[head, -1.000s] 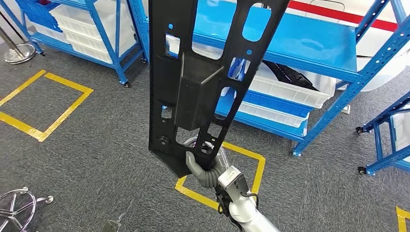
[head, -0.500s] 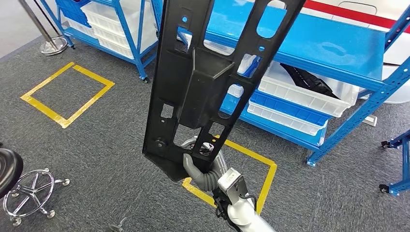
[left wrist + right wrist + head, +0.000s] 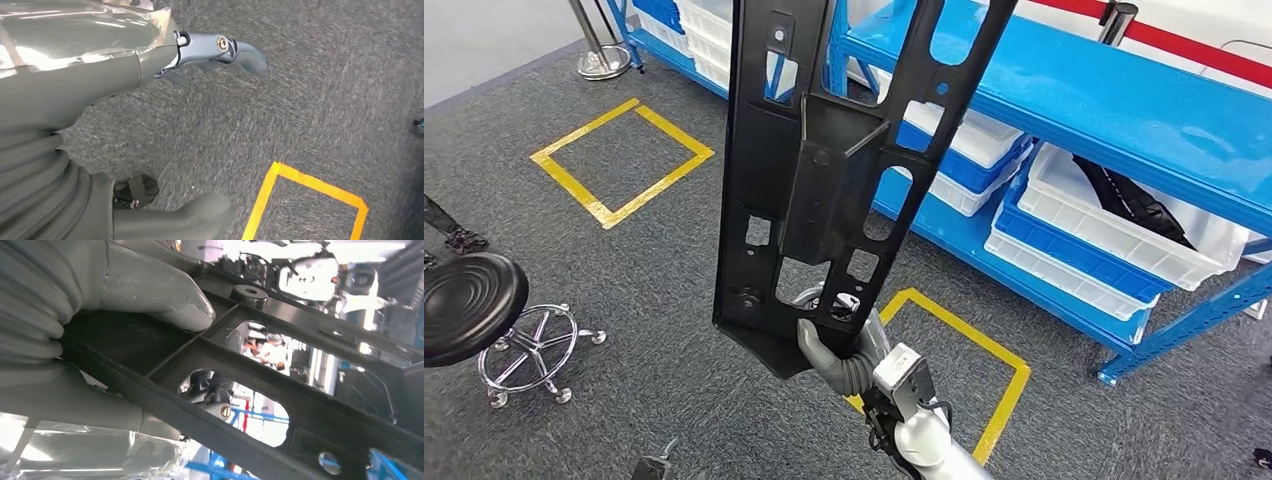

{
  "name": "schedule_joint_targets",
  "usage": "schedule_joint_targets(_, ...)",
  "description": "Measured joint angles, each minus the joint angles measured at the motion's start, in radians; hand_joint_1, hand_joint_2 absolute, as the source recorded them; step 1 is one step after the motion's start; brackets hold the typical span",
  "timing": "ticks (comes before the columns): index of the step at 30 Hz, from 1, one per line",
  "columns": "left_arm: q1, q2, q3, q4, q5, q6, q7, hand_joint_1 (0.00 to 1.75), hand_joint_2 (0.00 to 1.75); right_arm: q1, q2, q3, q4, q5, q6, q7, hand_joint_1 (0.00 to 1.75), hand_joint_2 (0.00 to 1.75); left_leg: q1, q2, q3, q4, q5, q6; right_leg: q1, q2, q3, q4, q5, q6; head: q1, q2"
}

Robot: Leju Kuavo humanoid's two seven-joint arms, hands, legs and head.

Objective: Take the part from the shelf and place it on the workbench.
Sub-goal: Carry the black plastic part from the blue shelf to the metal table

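Note:
The part (image 3: pixel 814 190) is a long black plastic panel with several cut-outs, and it stands upright close in front of me in the head view. My right hand (image 3: pixel 834 350) grips it at its lower end. In the right wrist view the grey thumb (image 3: pixel 150 290) presses on the panel's ribbed face (image 3: pixel 300 365) while the fingers wrap behind it. My left hand (image 3: pixel 75 100) hangs over grey carpet. Its fingers (image 3: pixel 235 47) and thumb (image 3: pixel 190 215) are apart, with nothing between them.
A blue shelf rack (image 3: pixel 1104 100) runs along the right, with white bins (image 3: pixel 1124 250) on its lower level. One bin holds another black part (image 3: pixel 1134 200). A black stool (image 3: pixel 469 300) on a chrome base stands at the left. Yellow tape squares (image 3: pixel 624 150) mark the carpet.
The whole view has shifted as I turn: the rack and tape squares slid right and the stool came in at the left. The panel stays in my right hand's grip.

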Motion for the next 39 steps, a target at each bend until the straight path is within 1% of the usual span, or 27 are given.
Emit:
schedule_joint_targets(1,0.002,0.0,0.0,0.0,-0.002,-0.001,0.0,0.0,1.75,0.002,-0.005,-0.001,0.0,-0.002,-0.001,-0.001,1.75,1.75,0.0,-0.012,0.0,0.001,0.0,0.0,-0.002,0.002,-0.001,-0.005,0.011,0.008,0.0,0.0)
schedule_joint_targets(2,0.004,-0.001,-0.001,0.0,-0.004,-0.003,0.0,0.0,1.75,0.004,-0.009,-0.002,0.0,-0.003,-0.003,-0.003,1.75,1.75,0.001,-0.024,0.0,0.003,0.0,-0.001,-0.005,0.005,0.017,-0.048,0.035,0.019,0.0,0.0)
schedule_joint_targets(4,0.005,-0.001,-0.003,0.0,-0.007,-0.007,0.0,0.0,1.75,0.007,-0.018,-0.007,0.0,-0.007,-0.007,-0.005,1.75,1.75,0.0,-0.047,-0.003,0.012,-0.003,-0.006,-0.014,0.031,0.073,-0.177,0.09,0.036,0.001,0.0)
schedule_joint_targets(5,0.004,-0.002,-0.003,0.0,-0.007,-0.008,0.0,0.0,1.75,0.009,-0.022,-0.01,0.0,-0.008,-0.01,-0.006,1.75,1.75,-0.001,-0.056,-0.008,0.018,-0.005,-0.012,-0.018,0.042,0.094,-0.222,0.107,0.037,0.001,0.0)
schedule_joint_targets(6,0.003,-0.002,-0.003,0.0,-0.007,-0.009,0.0,0.0,1.75,0.011,-0.025,-0.013,0.001,-0.01,-0.012,-0.01,1.75,1.75,-0.001,-0.063,-0.012,0.023,-0.006,-0.018,-0.018,0.05,0.104,-0.246,0.115,0.033,0.0,0.0)
schedule_joint_targets(8,0.002,-0.002,-0.004,0.002,-0.008,-0.011,0.0,0.0,1.75,0.015,-0.029,-0.018,0.004,-0.015,-0.016,-0.021,1.75,1.75,0.003,-0.074,-0.021,0.024,-0.003,-0.031,-0.015,0.042,0.107,-0.253,0.12,0.018,0.0,0.0)
schedule_joint_targets(9,0.001,-0.002,-0.004,0.002,-0.008,-0.012,0.0,0.0,1.75,0.016,-0.029,-0.019,0.007,-0.017,-0.017,-0.026,1.75,1.75,0.006,-0.069,-0.024,0.025,-0.003,-0.037,-0.015,0.036,0.108,-0.256,0.124,0.011,-0.001,0.0)
schedule_joint_targets(10,-0.001,-0.002,-0.004,0.003,-0.008,-0.013,0.0,0.0,1.75,0.015,-0.028,-0.021,0.009,-0.019,-0.017,-0.03,1.75,1.75,0.007,-0.052,-0.029,0.036,-0.01,-0.042,-0.016,0.029,0.109,-0.259,0.127,0.005,-0.003,0.0)
schedule_joint_targets(11,-0.004,-0.001,-0.005,0.004,-0.008,-0.015,0.0,0.0,1.75,0.014,-0.028,-0.022,0.011,-0.02,-0.017,-0.034,1.75,1.75,0.008,-0.03,-0.042,0.063,-0.028,-0.047,-0.017,0.021,0.11,-0.262,0.129,-0.002,-0.005,0.0)
schedule_joint_targets(13,-0.012,-0.002,-0.011,0.004,-0.008,-0.019,0.0,0.0,1.75,0.014,-0.027,-0.024,0.017,-0.021,-0.017,-0.038,1.75,1.75,0.012,0.012,-0.093,0.171,-0.085,-0.056,-0.013,0.003,0.111,-0.263,0.129,-0.013,-0.009,0.0)
schedule_joint_targets(15,-0.015,-0.002,-0.018,0.004,-0.008,-0.021,0.0,0.0,1.75,0.013,-0.028,-0.025,0.024,-0.022,-0.017,-0.039,1.75,1.75,0.017,0.023,-0.146,0.278,-0.124,-0.062,-0.008,-0.018,0.11,-0.263,0.127,-0.017,-0.009,0.0)
schedule_joint_targets(16,-0.015,-0.002,-0.019,0.004,-0.008,-0.022,0.0,0.0,1.75,0.013,-0.028,-0.025,0.027,-0.022,-0.017,-0.039,1.75,1.75,0.019,0.025,-0.151,0.288,-0.118,-0.063,-0.007,-0.027,0.11,-0.263,0.126,-0.018,-0.009,0.0)
schedule_joint_targets(17,-0.016,-0.002,-0.02,0.005,-0.008,-0.022,0.0,0.0,1.75,0.013,-0.028,-0.025,0.029,-0.022,-0.018,-0.039,1.75,1.75,0.019,0.03,-0.137,0.26,-0.097,-0.062,-0.006,-0.036,0.11,-0.263,0.126,-0.018,-0.009,0.0)
schedule_joint_targets(19,-0.019,-0.002,-0.02,0.005,-0.008,-0.023,0.0,0.0,1.75,0.012,-0.027,-0.025,0.031,-0.022,-0.018,-0.04,1.75,1.75,0.016,0.06,-0.069,0.132,-0.041,-0.056,-0.004,-0.052,0.112,-0.263,0.124,-0.017,-0.01,0.0)
schedule_joint_targets(20,-0.022,-0.002,-0.021,0.005,-0.009,-0.026,0.0,0.0,1.75,0.012,-0.028,-0.026,0.031,-0.023,-0.02,-0.041,1.75,1.75,0.011,0.074,-0.041,0.077,-0.024,-0.051,-0.001,-0.059,0.112,-0.263,0.122,-0.014,-0.009,0.0)
schedule_joint_targets(22,-0.03,-0.001,-0.025,0.006,-0.012,-0.031,0.0,0.0,1.75,0.011,-0.028,-0.027,0.033,-0.024,-0.025,-0.043,1.75,1.75,0.0,0.085,-0.018,0.03,-0.018,-0.041,0.004,-0.074,0.114,-0.264,0.119,-0.008,-0.007,0.0)
schedule_joint_targets(24,-0.033,0.001,-0.027,0.008,-0.015,-0.034,0.0,0.0,1.75,0.011,-0.027,-0.027,0.035,-0.025,-0.032,-0.046,1.75,1.75,-0.004,0.064,-0.016,0.021,-0.012,-0.028,0.004,-0.087,0.117,-0.266,0.115,0.001,-0.007,0.0)
schedule_joint_targets(26,-0.036,0.002,-0.031,0.01,-0.016,-0.038,0.0,0.0,1.75,0.011,-0.027,-0.028,0.036,-0.026,-0.037,-0.05,1.75,1.75,-0.001,0.046,-0.004,0.004,-0.002,-0.013,0.003,-0.064,0.109,-0.237,0.096,0.007,-0.006,0.0)
schedule_joint_targets(28,-0.044,0.002,-0.036,0.012,-0.016,-0.041,0.0,0.0,1.75,0.013,-0.031,-0.03,0.039,-0.027,-0.04,-0.053,1.75,1.75,0.001,0.026,0.001,-0.005,0.004,-0.004,0.0,-0.021,0.059,-0.131,0.049,0.001,-0.002,0.0)
schedule_joint_targets(30,-0.047,0.003,-0.041,0.013,-0.016,-0.042,0.0,0.0,1.75,0.018,-0.036,-0.031,0.043,-0.028,-0.043,-0.054,1.75,1.75,0.002,0.001,0.0,-0.004,0.005,-0.001,-0.003,-0.003,-0.005,-0.01,0.01,-0.001,0.002,0.0)
schedule_joint_targets(31,-0.047,0.003,-0.043,0.015,-0.015,-0.042,0.0,0.0,1.75,0.019,-0.038,-0.031,0.046,-0.028,-0.044,-0.054,1.75,1.75,0.002,-0.011,0.0,-0.003,0.005,-0.001,-0.004,-0.001,-0.021,0.012,0.01,0.004,0.002,0.0)
schedule_joint_targets(32,-0.047,0.003,-0.045,0.017,-0.016,-0.043,0.0,0.0,1.75,0.019,-0.039,-0.031,0.047,-0.028,-0.046,-0.054,1.75,1.75,0.002,-0.024,0.0,-0.002,0.004,-0.002,-0.007,0.002,-0.017,-0.006,0.026,0.014,0.002,0.0)
schedule_joint_targets(33,-0.046,0.003,-0.046,0.019,-0.016,-0.044,0.0,0.0,1.75,0.019,-0.04,-0.031,0.048,-0.028,-0.047,-0.054,1.75,1.75,0.004,-0.037,0.0,0.001,0.003,-0.004,-0.011,0.008,0.004,-0.059,0.054,0.025,0.002,0.0)
schedule_joint_targets(34,-0.047,0.003,-0.046,0.02,-0.016,-0.044,0.0,0.0,1.75,0.018,-0.04,-0.032,0.048,-0.028,-0.048,-0.054,1.75,1.75,0.004,-0.05,-0.001,0.005,0.001,-0.008,-0.017,0.025,0.034,-0.128,0.084,0.035,0.002,0.0)
schedule_joint_targets(35,-0.047,0.003,-0.047,0.02,-0.016,-0.045,0.001,0.0,1.75,0.017,-0.04,-0.032,0.049,-0.028,-0.049,-0.054,1.75,1.75,0.004,-0.062,-0.005,0.013,-0.003,-0.014,-0.021,0.041,0.062,-0.189,0.108,0.039,0.003,0.0)
schedule_joint_targets(37,-0.047,0.003,-0.047,0.02,-0.015,-0.046,0.001,0.0,1.75,0.015,-0.04,-0.032,0.051,-0.029,-0.05,-0.055,1.75,1.75,0.004,-0.078,-0.013,0.023,-0.007,-0.027,-0.023,0.06,0.088,-0.246,0.127,0.032,0.003,0.0)
schedule_joint_targets(39,-0.043,0.005,-0.047,0.021,-0.015,-0.046,0.0,0.0,1.75,0.013,-0.038,-0.032,0.052,-0.03,-0.051,-0.055,1.75,1.75,0.009,-0.087,-0.019,0.024,-0.006,-0.037,-0.019,0.046,0.091,-0.249,0.131,0.016,0.001,0.0)
